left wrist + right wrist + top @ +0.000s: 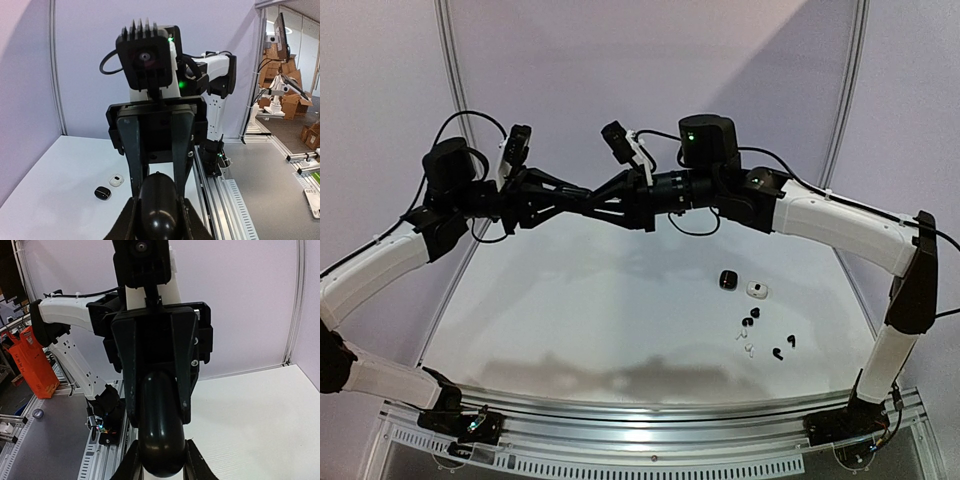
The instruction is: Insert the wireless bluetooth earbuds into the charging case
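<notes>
Between left claw and right claw, a black case: the left clamps it; the right flanks it narrowly, contact unclear. Earbuds below show only overhead.

Links: white shells, black joints | cables: black, looped | motor housing: green status light | wrist camera: black, finned

I note a white table with a slotted metal rail along its near edge and a pale lilac wall behind. Left wrist view: cardboard boxes piled across a grey floor. Right wrist view: an orange bag off the table's side.
</notes>
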`<move>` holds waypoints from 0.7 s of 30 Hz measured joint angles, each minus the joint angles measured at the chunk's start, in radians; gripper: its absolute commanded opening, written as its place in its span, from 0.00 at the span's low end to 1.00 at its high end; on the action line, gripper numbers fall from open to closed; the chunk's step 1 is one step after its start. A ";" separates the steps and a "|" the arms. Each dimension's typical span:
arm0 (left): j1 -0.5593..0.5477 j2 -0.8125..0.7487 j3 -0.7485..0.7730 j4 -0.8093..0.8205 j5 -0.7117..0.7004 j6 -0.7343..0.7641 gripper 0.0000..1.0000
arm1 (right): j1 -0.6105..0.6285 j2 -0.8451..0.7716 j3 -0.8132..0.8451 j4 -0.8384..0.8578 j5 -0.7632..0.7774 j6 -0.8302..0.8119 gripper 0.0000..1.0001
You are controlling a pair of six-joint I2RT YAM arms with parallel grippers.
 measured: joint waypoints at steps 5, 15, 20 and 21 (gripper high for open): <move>0.000 0.000 0.000 -0.002 -0.003 0.000 0.44 | 0.000 0.000 0.003 -0.006 0.001 -0.007 0.00; 0.045 -0.027 -0.003 -0.141 0.014 0.111 0.51 | 0.000 -0.017 0.006 -0.043 0.030 -0.019 0.00; 0.045 -0.040 -0.014 -0.169 -0.006 0.170 0.40 | 0.003 -0.043 0.013 -0.062 0.067 -0.039 0.00; 0.045 -0.040 -0.014 -0.167 -0.006 0.169 0.40 | 0.005 -0.046 0.014 -0.062 0.071 -0.043 0.00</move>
